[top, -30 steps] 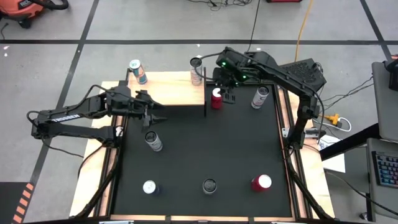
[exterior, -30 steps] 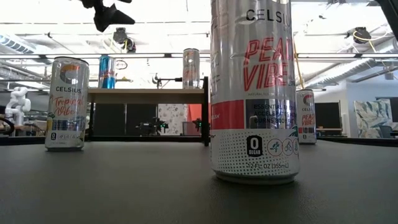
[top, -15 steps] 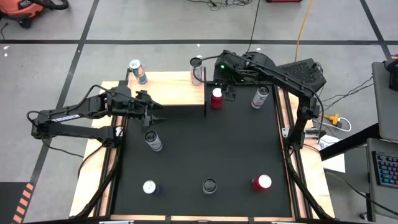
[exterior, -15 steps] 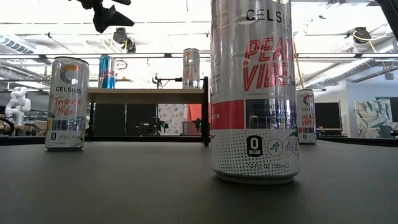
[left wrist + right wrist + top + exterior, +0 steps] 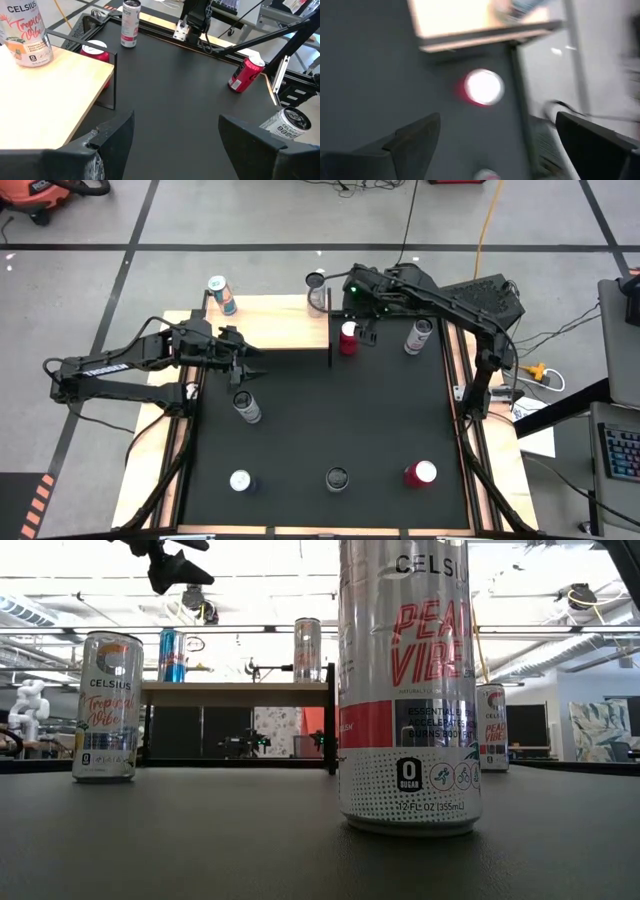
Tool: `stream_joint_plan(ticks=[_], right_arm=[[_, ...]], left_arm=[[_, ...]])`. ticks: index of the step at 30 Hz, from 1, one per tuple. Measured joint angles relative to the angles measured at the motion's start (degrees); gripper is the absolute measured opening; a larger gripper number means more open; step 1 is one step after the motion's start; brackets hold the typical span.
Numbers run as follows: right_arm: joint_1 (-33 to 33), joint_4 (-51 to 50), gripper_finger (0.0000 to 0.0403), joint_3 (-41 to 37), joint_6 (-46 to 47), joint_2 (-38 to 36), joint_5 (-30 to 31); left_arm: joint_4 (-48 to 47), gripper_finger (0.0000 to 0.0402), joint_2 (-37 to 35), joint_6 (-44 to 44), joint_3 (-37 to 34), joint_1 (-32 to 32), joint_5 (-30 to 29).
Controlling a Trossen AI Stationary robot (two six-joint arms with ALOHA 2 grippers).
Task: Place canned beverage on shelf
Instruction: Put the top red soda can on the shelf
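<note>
Black tabletop below me: my right gripper (image 5: pixel 362 330) hangs spread above the red can (image 5: pixel 348 337) beside the shelf (image 5: pixel 270 323); my left gripper (image 5: pixel 250 363) waits spread at the shelf's near edge.

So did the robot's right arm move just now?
Yes. In the high view the right gripper slid from beside the red can toward the shelf corner, jaws open.

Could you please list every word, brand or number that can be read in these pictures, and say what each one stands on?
"CELSIUS", "PEACH VIBE", "0 SUGAR", "12 FL OZ (355mL)": nearest can, low view.
"CELSIUS", "Tropical Vibe": can at left, low view.
"CELSIUS", "Tropical Vibe": can on the shelf, left wrist view.
"PEACH VIBE": far can at right.
Blue can and silver can on the shelf: too small to read.
</note>
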Motion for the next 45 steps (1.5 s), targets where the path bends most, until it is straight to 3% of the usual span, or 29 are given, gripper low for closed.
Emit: stream_joint_plan(ticks=[3, 5, 12, 29, 39, 45], right_arm=[[-1.86, 1.35, 0.0380, 0.00, -0.26, 0.04, -7.87], [-3.15, 1.84, 0.0380, 0.00, -0.01, 0.06, -9.32], [-6.77, 2.62, 0.0380, 0.02, 0.96, 2.32, -9.37], [-9.02, 0.61, 0.0380, 0.00, -4.11, 15.66, -9.50], [-9.33, -1.32, 0.0380, 0.00, -3.51, 13.32, -9.70], [-10.28, -1.51, 0.0380, 0.00, -3.63, 10.37, -14.13]], left_arm=[[0.02, 0.0292, 0.00, 0.00, 0.00, 0.00, 0.00], [0.02, 0.0292, 0.00, -0.02, 0.00, 0.00, -0.09], [-0.08, 0.0292, 0.00, -0.02, 0.00, 0.00, -1.70], [-3.36, 0.0292, 0.00, 0.00, 0.00, 0.00, -1.70], [-4.63, 0.0292, 0.02, -0.02, -0.02, 0.00, -1.70], [-4.63, 0.0292, 0.02, -0.11, -0.02, 0.00, -1.70]])
